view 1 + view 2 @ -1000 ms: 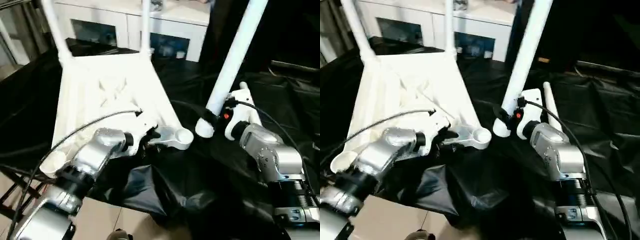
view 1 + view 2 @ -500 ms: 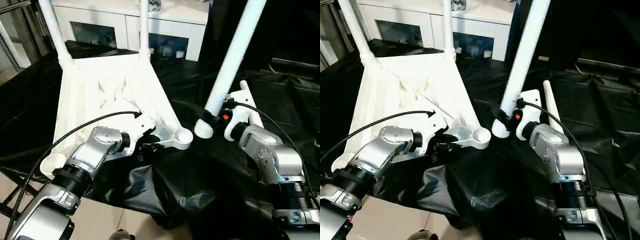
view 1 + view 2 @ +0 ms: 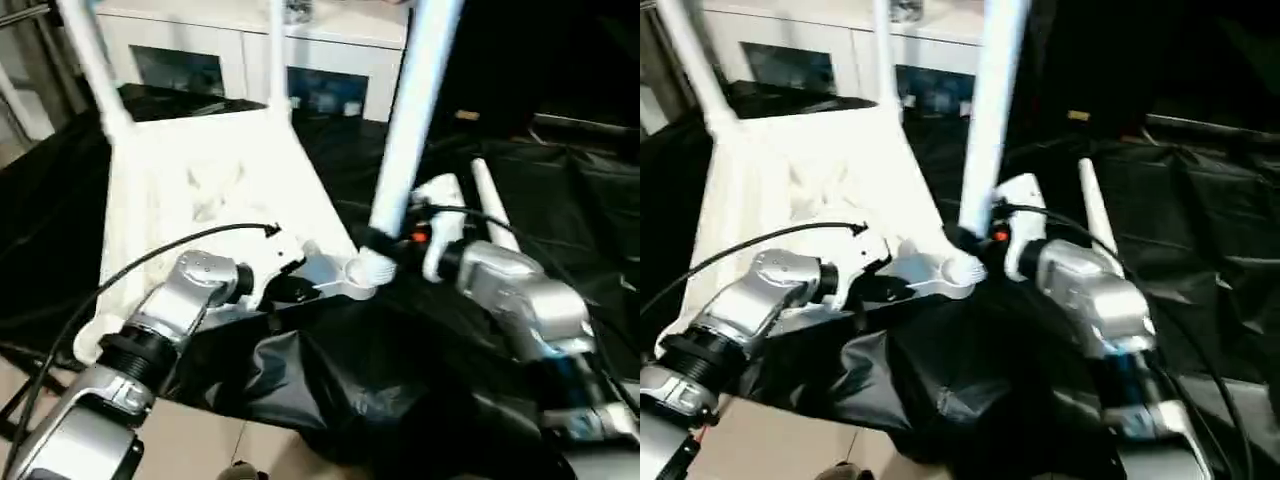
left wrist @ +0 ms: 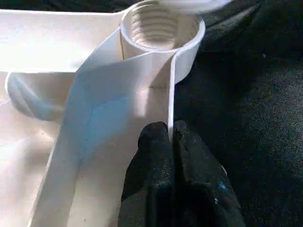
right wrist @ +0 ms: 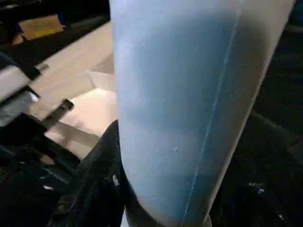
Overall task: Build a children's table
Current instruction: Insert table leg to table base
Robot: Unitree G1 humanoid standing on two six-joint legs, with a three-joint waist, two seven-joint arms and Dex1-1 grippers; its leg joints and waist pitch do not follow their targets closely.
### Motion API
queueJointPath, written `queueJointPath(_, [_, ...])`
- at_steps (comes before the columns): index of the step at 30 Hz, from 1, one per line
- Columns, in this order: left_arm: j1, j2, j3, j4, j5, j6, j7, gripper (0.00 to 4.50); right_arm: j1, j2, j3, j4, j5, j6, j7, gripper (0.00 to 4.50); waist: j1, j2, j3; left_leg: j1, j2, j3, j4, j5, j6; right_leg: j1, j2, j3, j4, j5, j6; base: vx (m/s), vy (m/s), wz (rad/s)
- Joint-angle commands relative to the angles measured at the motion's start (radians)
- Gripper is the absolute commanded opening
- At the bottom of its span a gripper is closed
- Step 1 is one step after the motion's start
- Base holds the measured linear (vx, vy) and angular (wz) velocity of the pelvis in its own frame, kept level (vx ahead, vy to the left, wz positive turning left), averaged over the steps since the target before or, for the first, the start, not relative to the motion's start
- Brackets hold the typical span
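Nearest, the left pincer (image 4: 171, 142) is pinched shut on the thin edge rib of the upturned tabletop (image 3: 215, 190), just below the empty threaded corner socket (image 4: 160, 21), steadying that corner at the near edge of the black-draped table (image 3: 560, 180). Just beyond, the right pincer (image 3: 385, 240) grips a long white leg (image 3: 410, 100) near its lower end, its fingers set around the tube (about half spread, the width of the leg). The leg leans slightly, and its foot end sits right at the socket mouth; whether the threads have caught I cannot tell. Another leg (image 3: 492, 205) lies flat on the cloth just past the right arm. Farther back, two legs (image 3: 85, 60) already stand in the far corners, with a white cabinet (image 3: 330, 60) behind.

The step in hand looks like seating the third leg. The next move likely calls for bringing the leg upright over the socket, pressing down and turning it home while the left pincer holds the top from shifting.
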Motion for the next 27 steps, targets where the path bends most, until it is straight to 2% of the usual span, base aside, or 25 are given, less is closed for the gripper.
queueJointPath(1, [0.017, 0.011, -0.019, 0.009, 0.02, 0.03, -0.007, 0.0, -0.015, 0.0, 0.005, 0.02, -0.014, -0.023, 0.008, 1.88, 0.003, 0.005, -0.071, 0.024, 0.03, -0.006, -0.074, -0.22, -0.042, 0.041, -0.055, 0.025, -0.071, -0.111, -0.23, 0.0, 0.0, 0.0])
queueJointPath(4, [0.026, 0.014, -0.014, -0.022, 0.011, 0.041, -0.017, 0.0, -0.027, 0.015, 0.017, 0.065, -0.02, -0.038, 0.017, 1.88, 0.004, -0.001, -0.071, 0.022, 0.03, -0.006, -0.074, -0.202, -0.033, 0.044, -0.054, 0.024, -0.068, -0.088, -0.231, 0.0, 0.0, 0.0])
queueJointPath(10, [0.049, 0.02, 0.001, -0.073, 0.004, 0.035, -0.04, 0.0, -0.054, 0.04, 0.024, 0.154, -0.041, -0.085, 0.03, 1.88, 0.003, 0.003, -0.071, 0.024, 0.031, -0.005, -0.073, -0.196, -0.025, 0.041, -0.054, 0.024, -0.067, -0.089, -0.238, 0.0, 0.0, 0.0])
queueJointPath(14, [0.07, 0.029, -0.001, -0.12, -0.005, 0.04, -0.057, 0.0, -0.073, 0.057, 0.02, 0.215, -0.05, -0.117, 0.033, 1.88, 0.003, 0.003, -0.072, 0.024, 0.032, -0.004, -0.073, -0.195, -0.025, 0.041, -0.055, 0.024, -0.064, -0.075, -0.241, 0.0, 0.0, 0.0])
queueJointPath(16, [0.072, 0.03, 0.001, -0.125, -0.005, 0.044, -0.053, 0.0, -0.075, 0.06, 0.019, 0.226, -0.052, -0.125, 0.032, 1.88, 0.001, -0.002, -0.07, 0.023, 0.031, -0.003, -0.075, -0.198, -0.023, 0.042, -0.053, 0.024, -0.067, -0.087, -0.236, 0.0, 0.0, 0.0])
queueJointPath(18, [0.073, 0.029, 0.005, -0.126, -0.004, 0.045, -0.049, 0.0, -0.073, 0.061, 0.015, 0.233, -0.054, -0.131, 0.032, 1.88, 0.0, 0.001, -0.07, 0.023, 0.031, -0.004, -0.075, -0.203, -0.025, 0.042, -0.054, 0.024, -0.068, -0.103, -0.233, 0.0, 0.0, 0.0])
queueJointPath(23, [0.08, 0.021, 0.032, -0.137, -0.003, 0.058, -0.018, 0.0, -0.019, 0.062, -0.019, 0.226, -0.028, -0.147, 0.042, 1.87, 0.003, 0.0, -0.07, 0.024, 0.032, -0.003, -0.074, -0.201, -0.019, 0.04, -0.054, 0.026, -0.069, -0.099, -0.231, 0.0, 0.0, 0.0])
queueJointPath(27, [0.081, 0.014, 0.048, -0.133, -0.005, 0.066, -0.007, 0.0, 0.038, 0.068, -0.057, 0.243, -0.015, -0.194, 0.026, 1.87, 0.004, 0.01, -0.07, 0.026, 0.032, -0.004, -0.075, -0.217, -0.024, 0.038, -0.053, 0.025, -0.07, -0.099, -0.234, 0.0, 0.0, 0.0])
